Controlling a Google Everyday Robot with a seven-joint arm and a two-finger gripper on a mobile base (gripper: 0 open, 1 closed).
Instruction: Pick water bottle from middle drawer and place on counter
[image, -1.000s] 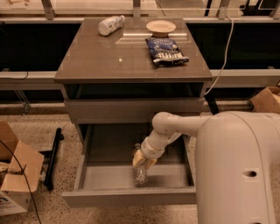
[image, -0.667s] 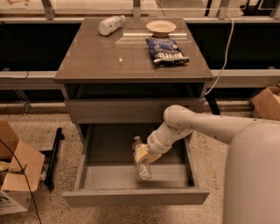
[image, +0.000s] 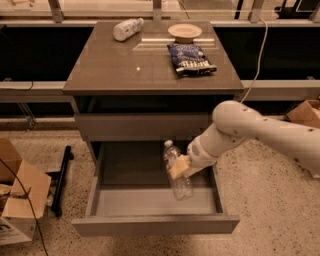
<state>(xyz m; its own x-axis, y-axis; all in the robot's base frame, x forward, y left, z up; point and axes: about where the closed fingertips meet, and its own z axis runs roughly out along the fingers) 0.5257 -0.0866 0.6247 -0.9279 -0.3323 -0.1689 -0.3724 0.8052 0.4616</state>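
The clear water bottle is tilted, cap up and to the left, held above the floor of the open middle drawer. My gripper is shut on the bottle at its label band, reaching in from the right on the white arm. The bottle's base hangs over the drawer floor near the front right. The counter is the glossy grey-brown top above the drawer.
On the counter lie a fat white bottle at the back left, a tan bowl at the back, and a dark chip bag. A cardboard box and a black bar are on the floor at left. Another box is at right.
The gripper has lifted the water bottle off the drawer floor and raised it, tilting it further from upright. The arm has swung out to the right.
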